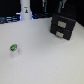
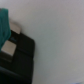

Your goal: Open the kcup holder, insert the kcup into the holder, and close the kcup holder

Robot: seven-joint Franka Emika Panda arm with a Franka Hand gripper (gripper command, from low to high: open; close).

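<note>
The kcup holder (image 1: pixel 63 27) is a black box of two stacked drawers with pale grey handles, standing at the back of the white table on the exterior view's right. Both drawers look shut. The kcup (image 1: pixel 14 48), a tiny pod with a green top, sits alone on the table at the exterior view's left, far from the holder. My gripper's two fingers show at the top edge of the exterior view, apart, one above the holder and one to its left. The wrist view shows the holder (image 2: pixel 19 62) up close with a pale handle (image 2: pixel 9 48).
A tall white bottle-like thing (image 1: pixel 26 11) stands at the back on the exterior view's left. Dark clutter runs along the back edge of the table. A teal patch (image 2: pixel 4 22) shows at the edge of the wrist view, and I cannot tell what it is.
</note>
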